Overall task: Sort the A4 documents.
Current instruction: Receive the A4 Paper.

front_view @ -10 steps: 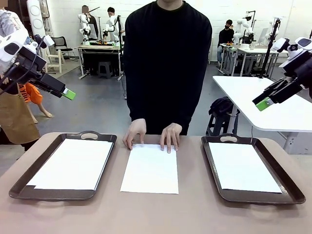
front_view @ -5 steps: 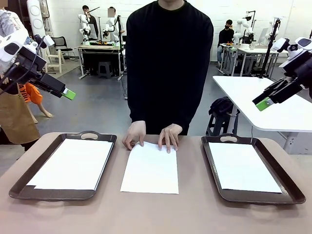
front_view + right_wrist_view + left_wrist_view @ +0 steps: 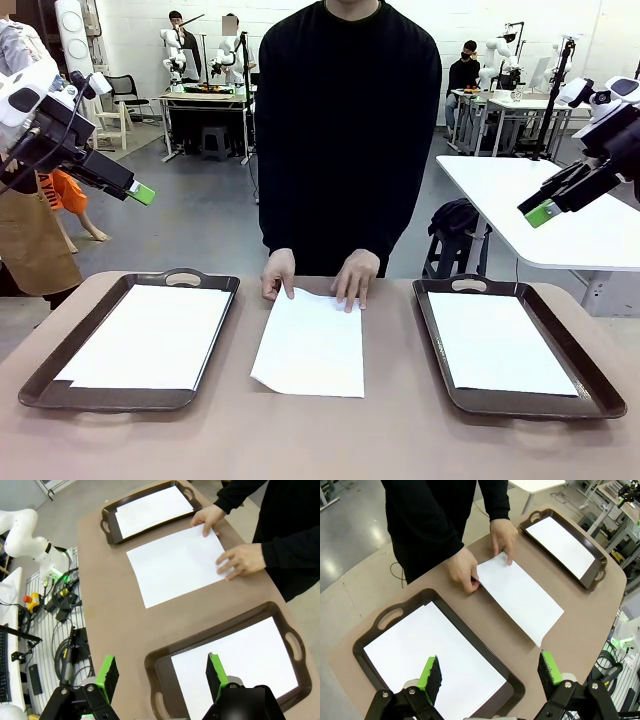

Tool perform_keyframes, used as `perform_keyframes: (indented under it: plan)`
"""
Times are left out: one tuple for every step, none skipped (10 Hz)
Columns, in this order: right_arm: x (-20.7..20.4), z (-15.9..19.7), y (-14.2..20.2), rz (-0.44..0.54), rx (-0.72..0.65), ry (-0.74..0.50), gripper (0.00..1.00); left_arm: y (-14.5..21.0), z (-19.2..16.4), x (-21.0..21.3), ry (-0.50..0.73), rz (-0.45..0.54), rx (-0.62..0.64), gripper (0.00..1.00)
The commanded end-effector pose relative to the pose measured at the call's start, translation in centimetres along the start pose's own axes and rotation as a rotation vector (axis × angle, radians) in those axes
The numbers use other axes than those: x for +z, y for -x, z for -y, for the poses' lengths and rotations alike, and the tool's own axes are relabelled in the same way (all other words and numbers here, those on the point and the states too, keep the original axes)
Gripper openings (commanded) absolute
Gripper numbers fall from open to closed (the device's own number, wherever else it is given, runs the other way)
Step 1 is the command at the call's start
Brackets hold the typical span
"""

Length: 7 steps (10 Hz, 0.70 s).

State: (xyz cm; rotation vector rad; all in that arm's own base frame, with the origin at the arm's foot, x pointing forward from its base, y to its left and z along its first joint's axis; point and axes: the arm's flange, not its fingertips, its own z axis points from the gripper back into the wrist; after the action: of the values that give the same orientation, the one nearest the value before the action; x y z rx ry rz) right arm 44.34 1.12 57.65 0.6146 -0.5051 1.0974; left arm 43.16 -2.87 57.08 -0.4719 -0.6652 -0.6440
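Table: a brown tabletop (image 3: 330, 440) with rounded corners, shared with a person standing at its far edge.
Room: grey floor, white walls, other workbenches with seated people farther back; a white table (image 3: 560, 215) stands behind on the right.
Left tray: a dark brown handled tray (image 3: 45, 385) on the table's left side, holding at least two white A4 sheets (image 3: 150, 335) lying flat inside it.
Right tray: a matching tray (image 3: 600, 385) on the right side, also with a white sheet (image 3: 500, 342) flat inside.
Middle sheet: another A4 document (image 3: 310, 345) lies on the bare tabletop between the trays, slightly skewed.
Person's hands: one hand (image 3: 279, 273) pinches and lifts a far corner of the middle sheet, the other hand is on its far edge.
Left gripper: left gripper (image 3: 490, 672) hangs high above the left tray, jaws spread wide, nothing between them.
Right gripper: right gripper (image 3: 162, 672) is raised above the right tray, jaws wide apart, empty.
In the way: the person's hands cover the middle sheet's far corners.
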Motion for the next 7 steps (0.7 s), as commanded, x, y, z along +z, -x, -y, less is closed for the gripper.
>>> perform_keyframes:
  plan:
    - [-0.10,0.05,-0.10,0.011,0.007,0.003,0.92,0.08,-0.19,0.08,0.005,0.004,-0.011,1.00]
    - [-0.10,0.05,-0.10,0.011,0.007,0.003,0.92,0.08,-0.19,0.08,0.005,0.004,-0.011,1.00]
    - [-0.10,0.05,-0.10,0.011,0.007,0.003,0.92,0.08,-0.19,0.08,0.005,0.004,-0.011,1.00]
    - [-0.10,0.05,-0.10,0.011,0.007,0.003,0.92,0.08,-0.19,0.08,0.005,0.004,-0.011,1.00]
    - [-0.10,0.05,-0.10,0.011,0.007,0.003,0.92,0.08,-0.19,0.08,0.005,0.004,-0.011,1.00]
    - [-0.10,0.05,-0.10,0.011,0.007,0.003,0.92,0.08,-0.19,0.08,0.005,0.004,-0.011,1.00]
    - [-0.10,0.05,-0.10,0.011,0.007,0.003,0.92,0.08,-0.19,0.08,0.005,0.004,-0.011,1.00]
